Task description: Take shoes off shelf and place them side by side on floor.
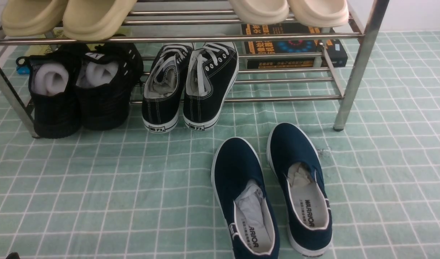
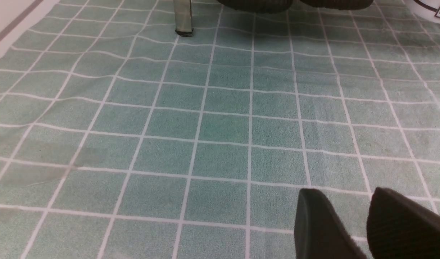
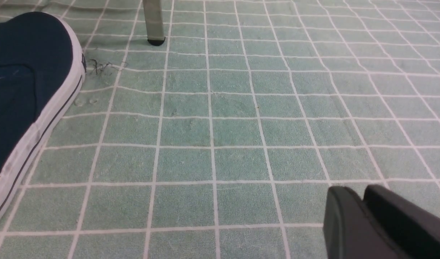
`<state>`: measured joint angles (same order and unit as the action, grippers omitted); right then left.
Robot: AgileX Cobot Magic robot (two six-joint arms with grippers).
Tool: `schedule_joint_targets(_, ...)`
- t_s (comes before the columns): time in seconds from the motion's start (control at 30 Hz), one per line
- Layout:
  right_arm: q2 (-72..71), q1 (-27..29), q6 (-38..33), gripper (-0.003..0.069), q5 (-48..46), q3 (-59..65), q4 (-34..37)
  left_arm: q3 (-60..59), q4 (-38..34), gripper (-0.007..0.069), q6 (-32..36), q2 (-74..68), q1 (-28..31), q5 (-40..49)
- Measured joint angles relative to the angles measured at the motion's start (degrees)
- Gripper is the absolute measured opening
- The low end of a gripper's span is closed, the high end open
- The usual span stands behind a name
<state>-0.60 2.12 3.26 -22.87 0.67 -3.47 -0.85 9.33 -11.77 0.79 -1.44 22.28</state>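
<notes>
Two navy blue slip-on shoes lie side by side on the pale green gridded floor (image 1: 97,187), toes toward the shelf: one shoe (image 1: 237,172) slightly nearer me, the other shoe (image 1: 295,151) to its right. Both show white insoles and crumpled paper. The silver tube shelf (image 1: 360,64) stands behind them. In the right wrist view one navy shoe (image 3: 22,72) lies off to the side of my right gripper (image 3: 353,189), whose fingers sit together over bare floor. My left gripper (image 2: 344,192) hangs open over bare floor, holding nothing. Only the tips of my left gripper show in the front view, in the bottom left corner.
On the shelf's lower tier sit all-black shoes with white foam rolls (image 1: 79,93) and black lace-up sneakers (image 1: 191,86). Beige slippers (image 1: 79,18) and cream slippers (image 1: 288,10) rest on the upper tier. A dark box (image 1: 295,46) lies behind. Shelf legs (image 3: 153,21) (image 2: 183,16) stand ahead of each wrist.
</notes>
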Motion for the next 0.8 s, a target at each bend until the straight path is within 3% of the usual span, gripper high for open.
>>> schedule_joint_targets(0.8,0.0,0.0,0.0,0.0123,0.0,0.0,0.0,0.0,0.0,0.0243,0.0,0.0,0.0,0.0)
